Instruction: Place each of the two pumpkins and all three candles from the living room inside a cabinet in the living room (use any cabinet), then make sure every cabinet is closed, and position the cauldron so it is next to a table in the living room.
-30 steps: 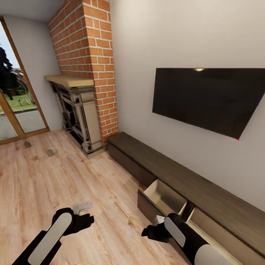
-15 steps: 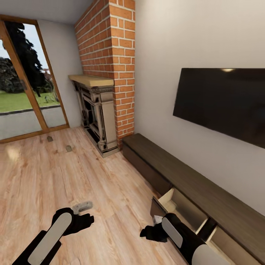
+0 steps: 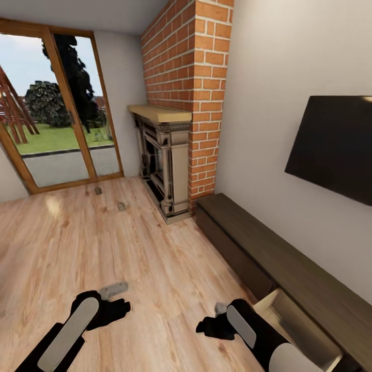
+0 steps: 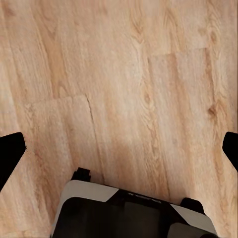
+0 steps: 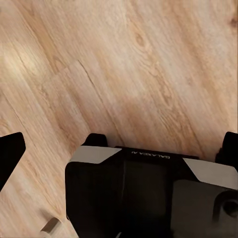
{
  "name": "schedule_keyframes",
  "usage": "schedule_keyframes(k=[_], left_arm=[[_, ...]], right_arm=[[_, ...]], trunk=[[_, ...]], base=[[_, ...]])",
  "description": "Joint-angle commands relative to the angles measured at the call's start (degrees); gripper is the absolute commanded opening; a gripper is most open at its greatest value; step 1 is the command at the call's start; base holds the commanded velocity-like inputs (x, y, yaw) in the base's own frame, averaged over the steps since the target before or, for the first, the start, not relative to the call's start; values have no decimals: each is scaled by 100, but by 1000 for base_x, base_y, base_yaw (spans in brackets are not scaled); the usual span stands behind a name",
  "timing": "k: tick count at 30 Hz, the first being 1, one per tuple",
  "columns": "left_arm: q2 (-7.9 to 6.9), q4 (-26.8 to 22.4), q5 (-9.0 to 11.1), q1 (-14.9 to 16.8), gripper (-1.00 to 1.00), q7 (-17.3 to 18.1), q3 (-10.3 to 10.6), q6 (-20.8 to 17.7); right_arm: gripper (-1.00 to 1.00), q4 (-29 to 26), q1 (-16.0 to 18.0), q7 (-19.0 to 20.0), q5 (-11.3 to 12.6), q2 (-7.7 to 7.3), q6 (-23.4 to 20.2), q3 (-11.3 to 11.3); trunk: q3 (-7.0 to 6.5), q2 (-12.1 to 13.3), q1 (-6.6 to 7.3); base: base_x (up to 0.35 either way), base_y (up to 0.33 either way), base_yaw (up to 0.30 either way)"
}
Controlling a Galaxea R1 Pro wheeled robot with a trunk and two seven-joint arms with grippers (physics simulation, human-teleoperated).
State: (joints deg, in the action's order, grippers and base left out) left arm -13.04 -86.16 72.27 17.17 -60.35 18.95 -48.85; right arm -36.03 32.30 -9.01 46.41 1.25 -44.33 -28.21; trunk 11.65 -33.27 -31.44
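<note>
While both grippers were held spread and empty for travel, two candles (image 3: 121, 206) were seen at eleven o'clock, the cabinet (image 3: 268, 258) at two.

A living room in a home

A tall red brick chimney (image 3: 199, 77) stands at 12 o'clock, with a fireplace (image 3: 163, 155) and a pale wood shelf at its foot. A big flat black TV (image 3: 336, 147) hangs on the white wall at 3 o'clock, over a long, low, dark brown cabinet (image 3: 268, 258). Glass doors (image 3: 57, 108) at 10 o'clock look out on grass and trees. The floor (image 3: 103, 248) is light wood planks.
</note>
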Motion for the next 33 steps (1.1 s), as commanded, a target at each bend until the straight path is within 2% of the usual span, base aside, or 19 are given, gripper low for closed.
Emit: schedule_keyframes(k=[1,4,11,21,26,33], left_arm=[[-4,1,54,7,100,-58,-39,-8],[-5,16,58,7,100,-56,-117,-11],[-6,40,59,8,100,-56,-144,-11],[-37,194,92,61,100,56,-121,33],[45,326,24,42,100,188,-113,39],[56,413,2,41,100,239,-137,36]], right_arm=[[100,-9,5,-57,61,-3,-9,-18],[100,-9,5,-54,61,3,-12,-18],[100,-9,5,-26,61,7,12,-18],[100,-9,5,-4,18,43,165,-37],[100,2,35,7,17,50,293,-72],[100,-14,40,0,15,55,465,-87]], trunk=[[10,-8,-5],[10,-8,-5],[10,-8,-5],[10,-8,-5],[10,-8,-5],[10,-8,-5]], base=[[319,138,291],[319,138,291],[319,129,239],[317,32,16],[321,0,0],[154,0,0]])
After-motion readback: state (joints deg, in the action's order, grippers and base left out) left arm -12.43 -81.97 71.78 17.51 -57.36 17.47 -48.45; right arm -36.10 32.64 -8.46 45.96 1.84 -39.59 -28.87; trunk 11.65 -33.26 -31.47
